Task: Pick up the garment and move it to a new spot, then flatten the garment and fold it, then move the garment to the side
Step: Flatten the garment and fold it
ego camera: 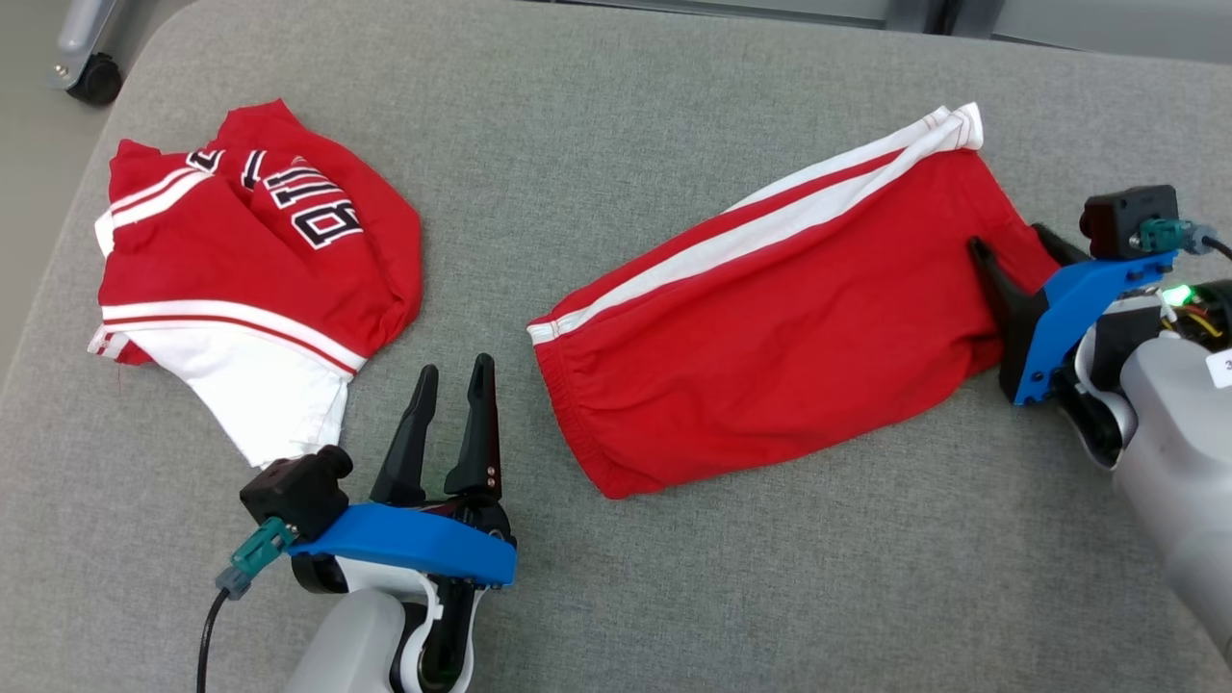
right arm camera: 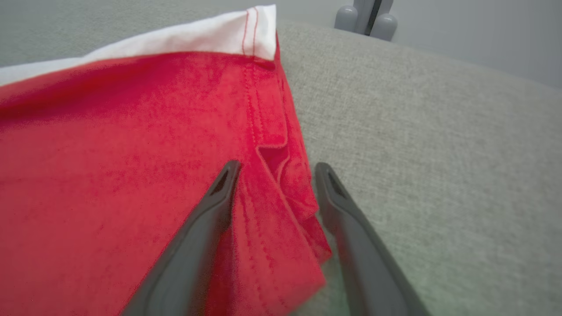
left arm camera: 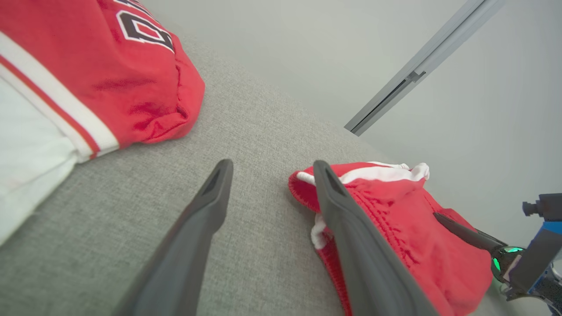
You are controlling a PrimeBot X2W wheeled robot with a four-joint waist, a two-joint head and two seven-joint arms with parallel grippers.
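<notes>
Now both our grippers stand wide open, holding nothing: the left gripper (ego camera: 455,367) just off the waistband of the red shorts (ego camera: 770,327), which lie folded right of centre on the grey cushion (ego camera: 616,597), the right gripper (ego camera: 1009,237) straddling their hem corner. Pulling away carelessly could snag that loose flap and undo the fold. We cannot see the lower layers; the jersey (ego camera: 250,250) has its lettering partly hidden.

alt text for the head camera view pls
A pair of red shorts with a white side stripe lies flat on a grey fabric surface, the right end effector open over its right edge. The left end effector is open over bare fabric between the waistband and a crumpled red-and-white jersey at the left.
</notes>
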